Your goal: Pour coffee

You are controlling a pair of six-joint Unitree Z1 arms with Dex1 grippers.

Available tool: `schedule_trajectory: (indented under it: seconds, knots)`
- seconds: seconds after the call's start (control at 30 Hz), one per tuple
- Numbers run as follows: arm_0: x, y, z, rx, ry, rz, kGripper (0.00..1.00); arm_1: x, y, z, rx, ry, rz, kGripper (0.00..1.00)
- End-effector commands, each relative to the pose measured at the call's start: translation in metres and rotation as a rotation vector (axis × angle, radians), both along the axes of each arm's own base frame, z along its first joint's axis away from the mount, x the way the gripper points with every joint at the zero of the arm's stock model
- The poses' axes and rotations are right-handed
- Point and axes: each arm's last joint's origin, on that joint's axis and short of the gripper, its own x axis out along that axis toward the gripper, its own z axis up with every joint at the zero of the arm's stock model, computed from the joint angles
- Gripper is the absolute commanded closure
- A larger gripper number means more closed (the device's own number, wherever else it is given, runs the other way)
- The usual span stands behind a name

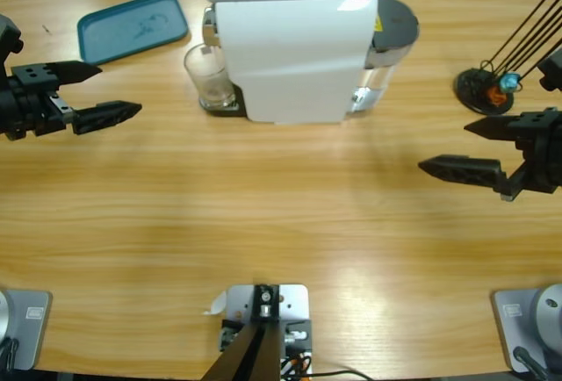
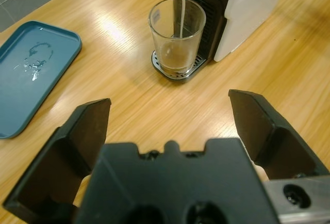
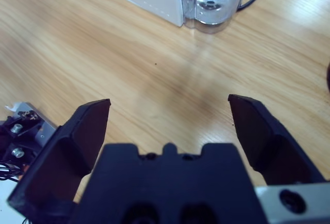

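Over the table [image 1: 281, 214], both arms hang level, jaws spread.

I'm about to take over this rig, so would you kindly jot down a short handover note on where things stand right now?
Left gripper: open, empty, aimed at the glass.
Right gripper: open, empty, above bare table right of the coffee machine.
Glass stands upright on the machine's drip tray, under the spout; a pale stream runs into it and a shallow layer of liquid sits at the bottom.
Teal tray lies at the far left.
Done: brewing started. Left: grasp the glass and pour.
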Motion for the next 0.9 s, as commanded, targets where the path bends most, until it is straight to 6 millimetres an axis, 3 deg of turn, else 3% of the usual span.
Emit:
schedule_trajectory:
  seconds: [0.03, 0.9]
  knots:
    - [0.0006, 0.0036, -0.0111, 0.021, 0.037, 0.032, 0.000, -0.0014, 0.0004, -0.0095, -0.014, 0.029, -0.010, 0.000]
    - [0.0008, 0.0024, -0.0131, -0.006, 0.080, 0.058, 0.000, -0.0018, 0.0002, -0.0081, -0.003, 0.031, -0.022, 0.000]
